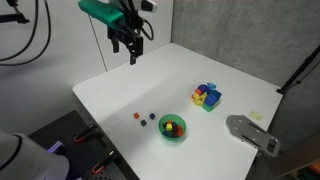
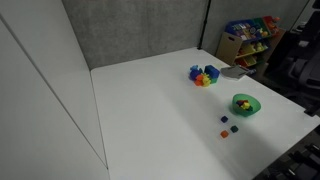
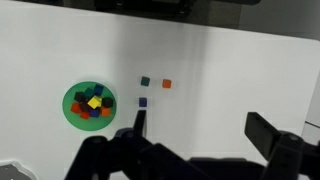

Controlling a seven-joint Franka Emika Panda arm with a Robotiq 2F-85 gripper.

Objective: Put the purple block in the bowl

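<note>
We are holding our pincer [image 3: 200, 140] wide open, gripping nothing, up over the white table [image 3: 230, 60]. The purple block [image 3: 143, 101] is sitting on the table, in the wrist view right of the bowl [image 3: 68, 104], near a green cube [image 3: 145, 81] and a red-orange cube [image 3: 167, 84].

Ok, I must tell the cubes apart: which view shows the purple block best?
The wrist view: the purple block shows its colour clearly, apart from the bowl. In both exterior views it is a tiny dark speck, colour hard to tell.
</note>
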